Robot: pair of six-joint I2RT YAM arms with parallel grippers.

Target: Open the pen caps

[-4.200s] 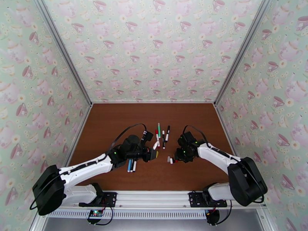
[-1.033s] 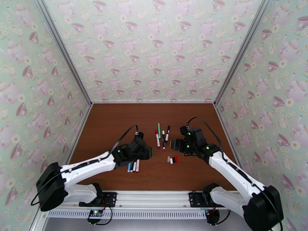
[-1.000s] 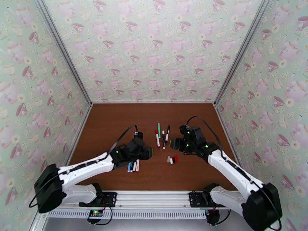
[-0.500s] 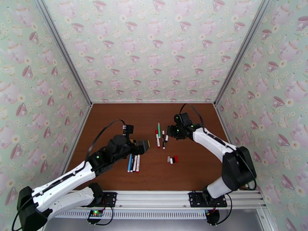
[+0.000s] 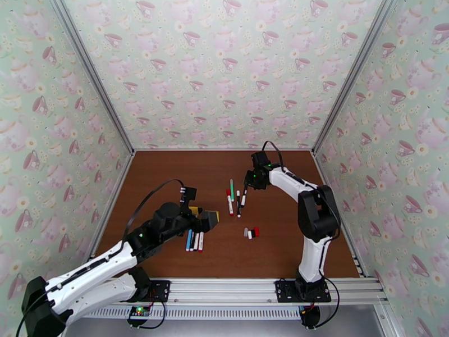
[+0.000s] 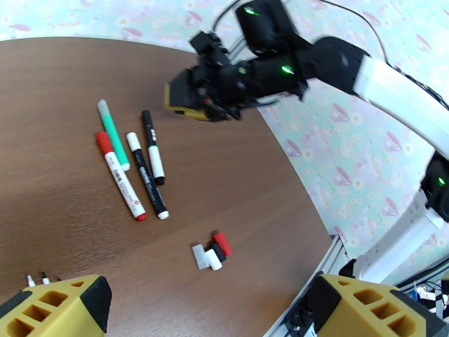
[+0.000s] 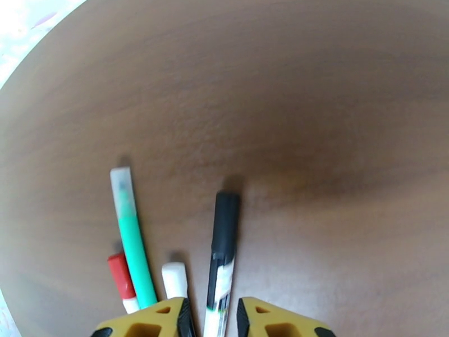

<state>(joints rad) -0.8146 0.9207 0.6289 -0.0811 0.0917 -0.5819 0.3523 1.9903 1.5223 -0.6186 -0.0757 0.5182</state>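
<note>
Right claw (image 5: 251, 180): reaches past the table's middle. Its yellow fingers are parted by a narrow gap and hold nothing.
Capped pens (image 5: 236, 196): four lie flat in a loose fan at about 7 o'clock of the right claw in the top view, just beside it.
Black-capped pen (image 7: 224, 231): in the right wrist view its cap points to 12 o'clock. The barrel runs down to 6 o'clock into the gap between the fingers. The left wrist view shows it lying on the wood with the claw above and apart.
Green pen (image 7: 130, 237): lies at 10 o'clock of the right claw's gap, with a pale cap end at the top.
Red cap (image 7: 119, 274) and white cap (image 7: 174, 279): both sit on their barrels, the red one left of the green pen and the white one between the green pen and the black-capped pen.
Left claw (image 6: 209, 296): spread wide and empty, raised over the near left part of the table (image 5: 168, 175).
Loose caps (image 6: 212, 253): a tight cluster of two white, one black and one red, touching one another. In the top view they lie between 3 and 4 o'clock of the left claw and at 6 o'clock of the right claw, well apart from it.
Uncapped pens (image 5: 195, 241): four lie side by side at 7 o'clock of the left claw, near it.
</note>
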